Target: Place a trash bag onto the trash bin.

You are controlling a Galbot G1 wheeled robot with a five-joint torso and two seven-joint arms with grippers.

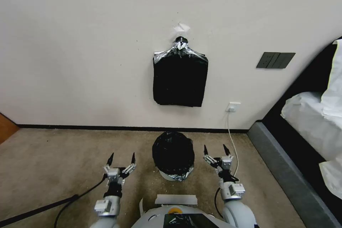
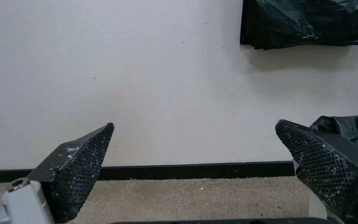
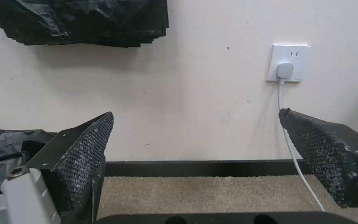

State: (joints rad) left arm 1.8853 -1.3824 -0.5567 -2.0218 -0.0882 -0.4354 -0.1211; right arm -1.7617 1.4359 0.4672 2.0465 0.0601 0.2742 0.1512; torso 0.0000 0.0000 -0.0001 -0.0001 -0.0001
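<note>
Head view, trash bin (image 1: 173, 175): trash bag (image 1: 173, 152) draped over it.
Left gripper (image 1: 121, 158): left of bin, spread wide, empty.
Right gripper (image 1: 215, 150): right of bin, spread wide, empty.

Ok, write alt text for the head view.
A black trash bag covers the white trash bin on the carpet by the wall, the open left gripper and right gripper either side. A black bundle of bags hangs above.

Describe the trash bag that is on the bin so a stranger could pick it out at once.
Start at the cream wall and drop to the carpet below the flat black bundle of bags hanging there. The trash bag is the rumpled, glossy one draped over the white trash bin, between the left gripper and right gripper.
</note>
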